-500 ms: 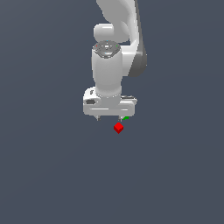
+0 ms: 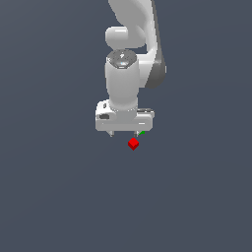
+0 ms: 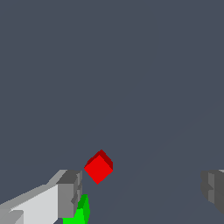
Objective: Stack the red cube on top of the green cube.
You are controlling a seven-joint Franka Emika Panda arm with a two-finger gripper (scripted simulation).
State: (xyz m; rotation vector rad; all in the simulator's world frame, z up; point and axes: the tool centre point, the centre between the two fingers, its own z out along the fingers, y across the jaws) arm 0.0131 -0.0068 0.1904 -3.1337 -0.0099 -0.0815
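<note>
The red cube (image 2: 133, 143) lies on the dark grey floor just below my white gripper (image 2: 124, 133) in the exterior view. It also shows in the wrist view (image 3: 99, 166), ahead of one fingertip and apart from it. The green cube (image 2: 141, 132) is mostly hidden behind the gripper body; only a sliver shows. In the wrist view the green cube (image 3: 79, 211) sits right beside one finger (image 3: 69, 192). The gripper (image 3: 142, 188) is open and empty, with its fingers wide apart, above the floor.
The floor (image 2: 59, 197) is a plain dark grey surface with no other objects or edges in sight. The white arm (image 2: 130, 44) rises above the gripper.
The gripper has hardly moved. The two cubes lie where they were.
</note>
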